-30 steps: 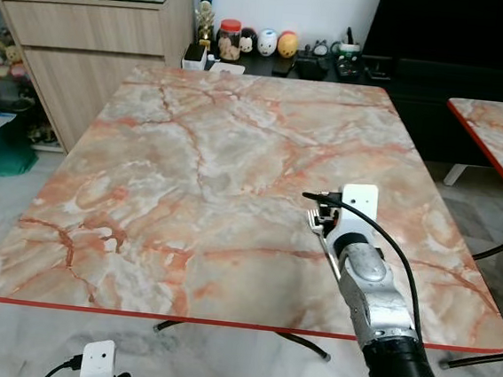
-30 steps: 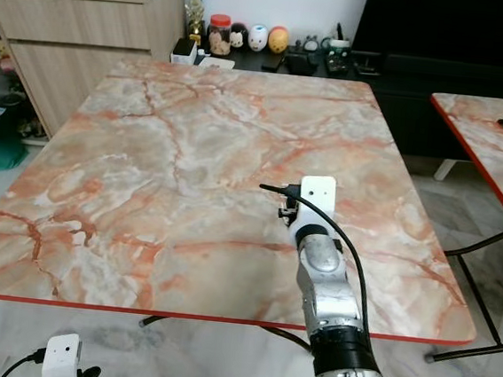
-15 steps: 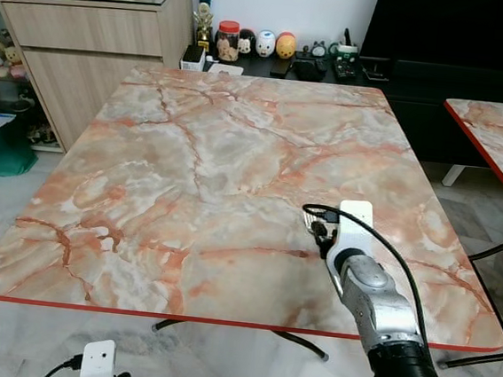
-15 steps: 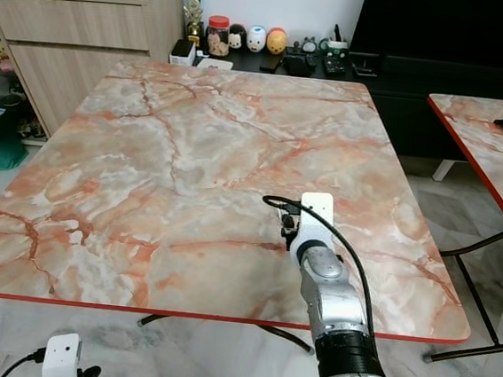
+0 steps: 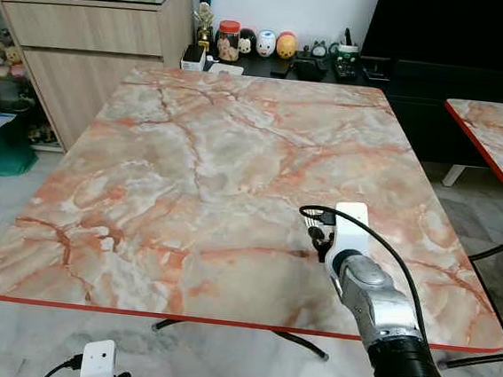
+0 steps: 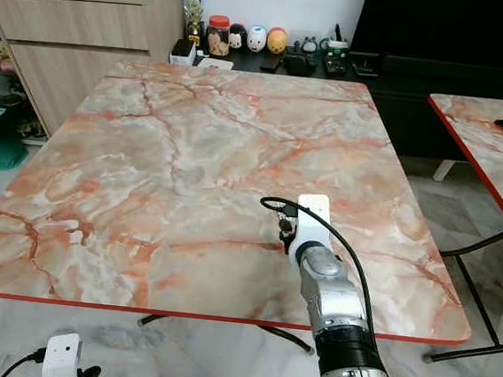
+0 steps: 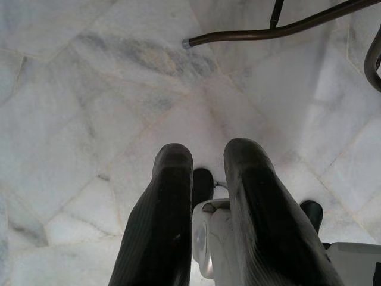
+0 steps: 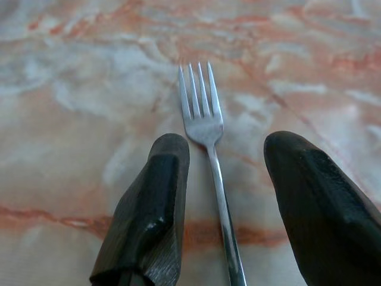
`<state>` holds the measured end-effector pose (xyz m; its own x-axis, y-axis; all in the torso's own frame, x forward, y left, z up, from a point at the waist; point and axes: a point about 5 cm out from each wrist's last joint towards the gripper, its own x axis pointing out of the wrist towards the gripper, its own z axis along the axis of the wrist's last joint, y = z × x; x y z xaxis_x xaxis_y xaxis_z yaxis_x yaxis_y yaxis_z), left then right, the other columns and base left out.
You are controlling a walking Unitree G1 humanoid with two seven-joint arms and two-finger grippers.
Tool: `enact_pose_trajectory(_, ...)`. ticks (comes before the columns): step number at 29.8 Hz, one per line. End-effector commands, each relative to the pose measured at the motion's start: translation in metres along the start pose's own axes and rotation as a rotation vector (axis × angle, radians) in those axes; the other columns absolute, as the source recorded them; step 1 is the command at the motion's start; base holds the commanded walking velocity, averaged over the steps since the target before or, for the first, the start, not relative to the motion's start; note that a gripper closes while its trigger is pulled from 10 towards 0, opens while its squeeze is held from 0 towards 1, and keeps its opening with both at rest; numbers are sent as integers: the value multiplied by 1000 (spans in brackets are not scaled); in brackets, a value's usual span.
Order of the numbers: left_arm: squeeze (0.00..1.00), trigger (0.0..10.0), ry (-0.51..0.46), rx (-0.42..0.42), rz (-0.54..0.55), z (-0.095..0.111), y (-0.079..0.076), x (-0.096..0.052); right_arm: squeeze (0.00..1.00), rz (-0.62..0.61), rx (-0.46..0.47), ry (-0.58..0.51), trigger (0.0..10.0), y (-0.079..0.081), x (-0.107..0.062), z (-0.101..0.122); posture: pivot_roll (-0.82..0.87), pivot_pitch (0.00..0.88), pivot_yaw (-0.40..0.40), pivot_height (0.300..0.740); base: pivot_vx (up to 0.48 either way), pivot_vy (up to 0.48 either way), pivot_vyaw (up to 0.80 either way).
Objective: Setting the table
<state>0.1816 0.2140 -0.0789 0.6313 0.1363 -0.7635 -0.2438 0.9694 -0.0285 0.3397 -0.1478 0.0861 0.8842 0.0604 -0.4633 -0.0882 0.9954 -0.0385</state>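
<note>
**Fork flat on marble, right fingers spread around it**

Head views: Reaches over the marble table (image 5: pixel 193 147) right of its middle, the right gripper (image 5: pixel 321 231) low above the top, close to the front edge. Hard to make out the fingers from here, hidden behind the white wrist block.

Right wrist view: Spread wide, both black fingers (image 8: pixel 146 208) clear of the fork (image 8: pixel 209 161), which lies flat on the marble in the gap, nearer one finger than the other. Handle runs back toward the wrist; tines point away, toward the far edge.

Left wrist view: Hangs idle over the pale floor tiles (image 7: pixel 89 89), the left gripper (image 7: pixel 205 196) with fingers slightly parted, gripping nothing.
</note>
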Motion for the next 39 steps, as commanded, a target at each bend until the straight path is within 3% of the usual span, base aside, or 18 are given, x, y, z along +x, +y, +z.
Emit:
enact_pose_trajectory(1, 0, 10000, 22, 11, 1, -4, 1, -1, 0, -1, -10, 15, 10000, -1, 1, -1, 27, 15, 0, 740, 0, 0, 0)
enact_pose_trajectory(6, 0, 10000, 22, 12, 0, -4, 1, -1, 0, 7, -7, 29, 10000, -1, 2, -5, 26, 10, 1, 740, 0, 0, 0)
enact_pose_trajectory(7, 0, 10000, 22, 12, 0, -4, 1, -1, 867, 9, -6, 32, 10000, -1, 3, -6, 26, 10, 1, 740, 0, 0, 0)
enact_pose_trajectory(8, 0, 10000, 22, 13, 0, -4, 1, -1, 1000, 10, -3, 34, 10000, -2, 3, -6, 26, 10, 1, 740, 0, 0, 0)
enact_pose_trajectory(11, 0, 10000, 22, 13, 0, -4, 1, -1, 1000, 20, -1, 35, 10000, -2, 4, -6, 26, 10, 1, 740, 0, 0, 0)
enact_pose_trajectory(12, 0, 10000, 22, 14, 0, -4, 1, -1, 804, 29, -6, 36, 10000, -1, 5, -6, 27, 8, 2, 740, 0, 0, 0)
enact_pose_trajectory(14, 0, 10000, 23, 14, 0, -4, 1, -1, 804, 35, -9, 36, 10000, -1, 5, -6, 27, 8, 2, 740, 0, 0, 0)
enact_pose_trajectory(15, 0, 10000, 23, 14, -1, -4, 1, -1, 0, 35, -11, 38, 10000, -1, 5, -6, 27, 8, 2, 740, 0, 0, 0)
enact_pose_trajectory(29, 0, 10000, 22, 15, 1, -3, 2, -1, 0, 10, 7, 62, 10000, -5, 10, -11, 30, 20, 6, 740, 0, 0, 0)
enact_pose_trajectory(30, 0, 10000, 22, 15, 1, -3, 2, -1, 0, 11, 12, 62, 8471, -5, 10, -11, 30, 20, 6, 740, 0, 0, 0)
enact_pose_trajectory(31, 0, 10000, 22, 16, 0, -3, 2, -1, 0, 12, 15, 61, 8471, -5, 11, -12, 30, 20, 6, 740, 0, 0, 0)
enact_pose_trajectory(32, 0, 10000, 22, 16, 0, -3, 2, -1, 0, 12, 16, 60, 0, -5, 11, -12, 30, 20, 6, 740, 0, 0, 0)
enact_pose_trajectory(39, 0, 10000, 25, 17, 0, -4, 2, -1, 0, 26, 14, 54, 0, -2, 12, -12, 32, 23, 7, 740, 0, 0, 0)
